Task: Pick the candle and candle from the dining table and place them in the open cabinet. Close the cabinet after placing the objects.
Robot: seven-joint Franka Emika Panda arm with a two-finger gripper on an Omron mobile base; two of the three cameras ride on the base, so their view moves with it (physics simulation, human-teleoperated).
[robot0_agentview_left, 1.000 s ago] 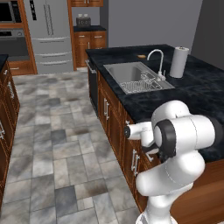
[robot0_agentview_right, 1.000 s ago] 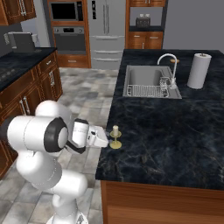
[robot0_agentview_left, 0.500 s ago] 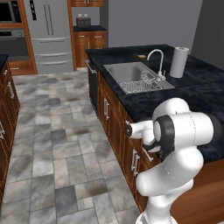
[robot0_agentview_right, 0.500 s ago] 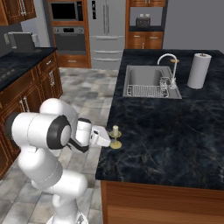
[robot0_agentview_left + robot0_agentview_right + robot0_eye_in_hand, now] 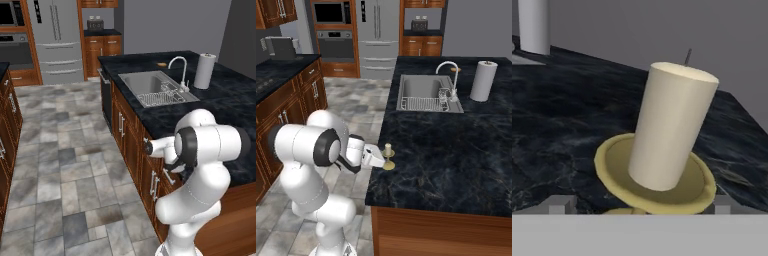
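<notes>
The gripper (image 5: 381,159) stood wide open at the worktop (image 5: 456,145) edge, holding nothing, with the cream candle (image 5: 671,125) upright on its saucer straight ahead between its fingertips.

kitchen: sink (image 5: 150,82), fridge (image 5: 56,40), oven (image 5: 332,44)

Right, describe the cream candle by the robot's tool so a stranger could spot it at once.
Start at the long black stone-topped island with the steel sink. Follow its top to the near corner, at the edge facing the tiled floor, just ahead of the open tool. There stands the candle: a stubby cream cylinder on a round yellow dish, far smaller than the white paper towel roll beyond the sink.
</notes>
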